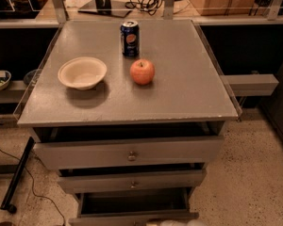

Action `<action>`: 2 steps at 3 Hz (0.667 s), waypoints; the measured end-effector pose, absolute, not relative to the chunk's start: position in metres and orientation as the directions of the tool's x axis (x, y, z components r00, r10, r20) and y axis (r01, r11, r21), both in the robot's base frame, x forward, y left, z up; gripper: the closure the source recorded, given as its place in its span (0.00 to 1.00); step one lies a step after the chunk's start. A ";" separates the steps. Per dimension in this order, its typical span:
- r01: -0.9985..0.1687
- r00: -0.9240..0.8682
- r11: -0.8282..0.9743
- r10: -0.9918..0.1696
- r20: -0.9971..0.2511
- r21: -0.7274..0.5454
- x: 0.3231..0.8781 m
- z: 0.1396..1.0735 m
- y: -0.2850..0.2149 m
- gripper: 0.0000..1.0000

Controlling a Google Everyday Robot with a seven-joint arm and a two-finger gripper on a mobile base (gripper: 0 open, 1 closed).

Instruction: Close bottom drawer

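Observation:
The bottom drawer [108,218] is the lowest of three grey drawers in the cabinet. It stands pulled out, with its dark inside showing behind its low flat front at the bottom edge of the camera view. Only a white part of my gripper [177,222] shows, at the very bottom edge, right at the drawer's front, slightly right of its middle. The drawer's knob is hidden.
The top drawer [130,152] and middle drawer [132,181] stick out a little. A Pepsi can [129,38], an apple [142,71] and a white bowl [82,72] stand on the cabinet top [188,93]. A black cable [33,187] lies on the floor to the left.

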State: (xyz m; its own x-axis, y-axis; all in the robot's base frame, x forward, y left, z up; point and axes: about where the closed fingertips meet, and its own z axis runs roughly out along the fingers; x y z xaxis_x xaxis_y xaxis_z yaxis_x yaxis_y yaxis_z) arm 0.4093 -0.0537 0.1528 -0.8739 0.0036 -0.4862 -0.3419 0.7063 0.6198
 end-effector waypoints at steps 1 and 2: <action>-0.341 -0.868 0.699 0.023 -0.496 0.629 0.414 0.157 -0.048 1.00; -0.341 -0.868 0.699 0.023 -0.496 0.629 0.411 0.157 -0.047 1.00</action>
